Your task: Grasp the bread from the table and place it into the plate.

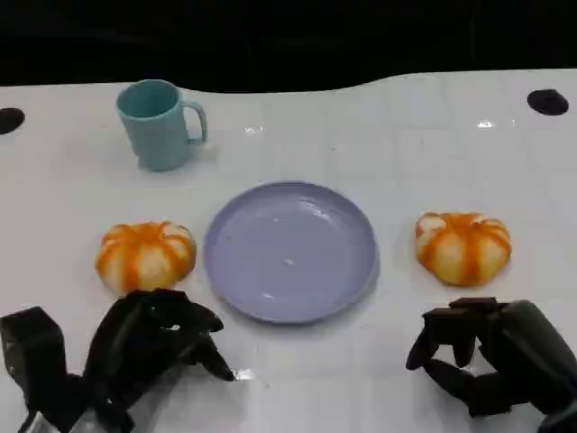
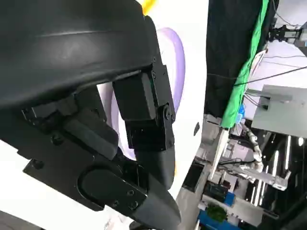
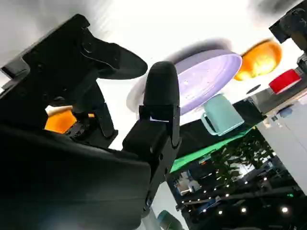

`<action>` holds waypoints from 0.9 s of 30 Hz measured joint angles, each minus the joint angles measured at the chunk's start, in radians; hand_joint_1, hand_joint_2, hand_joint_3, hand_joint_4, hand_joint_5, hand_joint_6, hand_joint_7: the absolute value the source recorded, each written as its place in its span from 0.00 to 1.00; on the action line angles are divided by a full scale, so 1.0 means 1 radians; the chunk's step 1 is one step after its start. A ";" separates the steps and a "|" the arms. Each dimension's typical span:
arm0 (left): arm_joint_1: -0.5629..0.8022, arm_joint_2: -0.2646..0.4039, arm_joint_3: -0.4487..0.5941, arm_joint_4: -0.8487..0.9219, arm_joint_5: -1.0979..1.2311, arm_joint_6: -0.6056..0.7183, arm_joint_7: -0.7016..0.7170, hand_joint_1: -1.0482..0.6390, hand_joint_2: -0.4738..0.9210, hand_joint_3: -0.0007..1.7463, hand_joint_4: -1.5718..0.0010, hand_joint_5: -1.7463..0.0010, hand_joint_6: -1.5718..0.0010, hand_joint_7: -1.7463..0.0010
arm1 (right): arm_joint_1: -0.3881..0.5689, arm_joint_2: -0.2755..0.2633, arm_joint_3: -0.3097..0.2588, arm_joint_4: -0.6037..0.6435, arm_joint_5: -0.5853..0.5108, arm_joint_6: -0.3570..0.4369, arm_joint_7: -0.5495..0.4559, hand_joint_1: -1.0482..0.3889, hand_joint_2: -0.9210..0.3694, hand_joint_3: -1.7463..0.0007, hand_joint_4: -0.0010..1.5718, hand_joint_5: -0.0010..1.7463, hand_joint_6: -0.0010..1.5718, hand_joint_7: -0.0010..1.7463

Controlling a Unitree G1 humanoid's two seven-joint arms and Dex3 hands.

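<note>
So the robot's got both hands parked at the near edge of the white table [image 1: 406,153], and neither one is touching anything.

The left hand [image 1: 149,347] sits just short of the left bread roll [image 1: 145,255], an orange-and-cream striped bun shaped like a little pumpkin. The roll is right past the fingertips, close but with a gap. The fingers are loosely apart and bent down toward the table, nothing in them. In the left wrist view you mostly get the black shell and fingers [image 2: 144,120] with a slice of the purple plate behind them.

The right hand [image 1: 491,356] is over on the other side, with the right bread roll [image 1: 462,247] a bit beyond it and slightly inward, also not touching. Its fingers are curled in toward the palm with nothing held. In the right wrist view a bit of orange from that roll peeks out behind the hand [image 3: 60,120].

The lavender plate [image 1: 290,251] lies flat between the two hands, a little farther out than both, and it has nothing on it except a tiny speck or crumb. Each roll sits just beside the plate's rim, one on each side, both on the bare table.

Farther back, beyond the left hand and the left roll, there's a teal mug [image 1: 158,123] standing upright with its handle pointing toward the plate side. You can also see it in the right wrist view, past the plate.
</note>
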 measured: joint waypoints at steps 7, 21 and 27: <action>0.000 0.000 0.000 0.000 0.002 0.004 0.000 0.00 0.86 0.00 0.00 0.66 0.00 0.89 | 0.000 0.000 0.000 -0.003 0.000 0.009 0.009 0.61 0.41 0.41 0.54 0.92 0.54 0.60; -0.005 0.000 0.002 0.007 0.001 0.004 0.000 0.00 0.86 0.00 0.00 0.66 0.00 0.90 | 0.000 0.000 0.000 -0.012 0.000 0.018 0.016 0.62 0.42 0.41 0.55 0.90 0.55 0.59; -0.005 0.000 0.002 0.008 0.001 0.003 0.000 0.00 0.86 0.00 0.00 0.67 0.00 0.90 | 0.000 0.000 0.000 -0.011 0.000 0.017 0.015 0.62 0.41 0.41 0.55 0.90 0.55 0.59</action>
